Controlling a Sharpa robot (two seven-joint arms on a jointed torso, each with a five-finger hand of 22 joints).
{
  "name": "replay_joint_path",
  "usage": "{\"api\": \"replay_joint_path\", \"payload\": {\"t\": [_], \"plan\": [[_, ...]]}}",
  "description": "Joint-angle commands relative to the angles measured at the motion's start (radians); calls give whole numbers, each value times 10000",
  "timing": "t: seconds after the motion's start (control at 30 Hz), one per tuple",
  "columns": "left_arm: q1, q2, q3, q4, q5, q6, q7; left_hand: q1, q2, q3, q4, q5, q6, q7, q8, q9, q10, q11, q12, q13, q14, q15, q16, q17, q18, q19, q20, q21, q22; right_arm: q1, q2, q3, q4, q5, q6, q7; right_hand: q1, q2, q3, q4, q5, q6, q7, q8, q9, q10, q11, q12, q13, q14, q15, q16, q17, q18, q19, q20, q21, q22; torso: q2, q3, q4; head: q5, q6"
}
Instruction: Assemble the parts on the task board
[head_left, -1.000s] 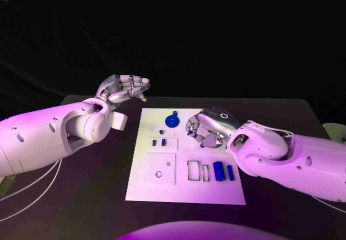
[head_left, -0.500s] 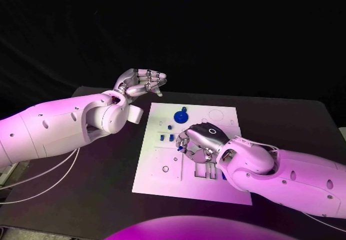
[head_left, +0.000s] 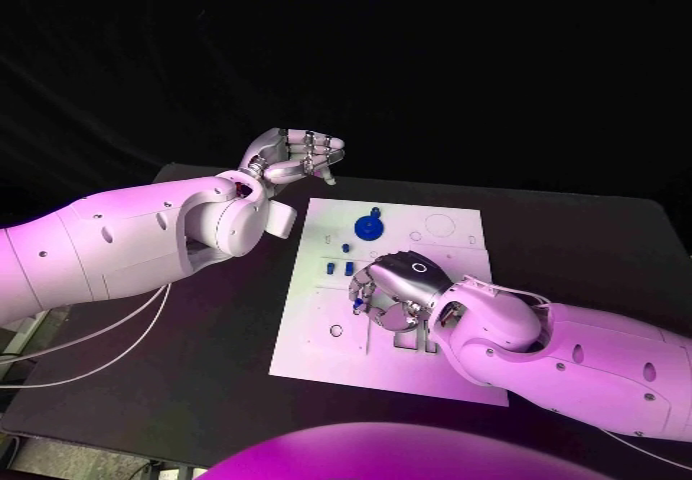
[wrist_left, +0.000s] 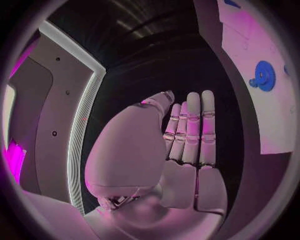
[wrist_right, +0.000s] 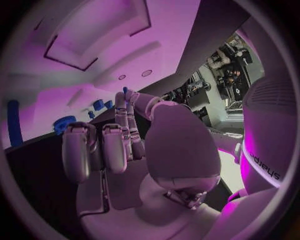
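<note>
Fingers of right hand (head_left: 392, 292) pinch small blue part (head_left: 355, 299) over task board (head_left: 433, 228) (left hand (head_left: 296, 157) curled, empty, beyond board's far-left corner).

A black table (head_left: 173, 390) fills the lower part of the head view, white cables (head_left: 87, 362) hang in loops over its left side, and a dark backdrop (head_left: 476, 90) rises behind its far edge.

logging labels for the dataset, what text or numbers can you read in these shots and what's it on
"sharpa", running sideways on the white casing of the right arm, in the right wrist view.
Task board: no readable print; its fine markings are too small to tell.
</note>
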Motion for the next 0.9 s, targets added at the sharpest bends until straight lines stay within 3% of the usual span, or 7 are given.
{"api": "replay_joint_path", "payload": {"t": [0.03, 0.57, 0.9], "plan": [[14, 29, 7, -2, 59, 136, 25, -43, -69, 64, 22, 51, -41, 46, 36, -16, -55, -6, 6, -8, -49, 18, -45, -11, 91, -57, -7, 64, 9, -19, 26, -10, -28, -98, 408, 19, -105, -3, -52, 28, 34, 31, -14, 30, 320, -19, 51, -66, -2, 581, -64, 14, 184, -120, 444, -50, -56, 2003, 4, 2, -4, 13, -26], [14, 39, 7, -17, 59, 169, -9, -43, -69, 64, 22, 51, -41, 46, 36, -16, -55, -6, 6, -8, -49, 18, -45, -11, 91, -57, -7, 64, 9, -55, 93, -39, -181, -227, 514, -44, -127, -3, -61, 33, 45, 15, -12, 24, 323, -23, 54, -80, -1, 578, -60, 7, 167, -120, 442, -48, -60, 2003, 4, 11, -3, 47, -69], [14, 46, 7, -22, 59, 177, -26, -43, -69, 64, 22, 51, -41, 46, 36, -16, -55, -6, 6, -8, -49, 18, -45, -11, 91, -57, -7, 64, 9, -102, 191, -45, -280, -263, 444, -1, -127, -3, -61, 33, 45, 15, -12, 24, 323, -23, 54, -80, -1, 578, -60, 7, 167, -120, 442, -48, -60, 2003, 11, -3, 5, 32, -90]]}}
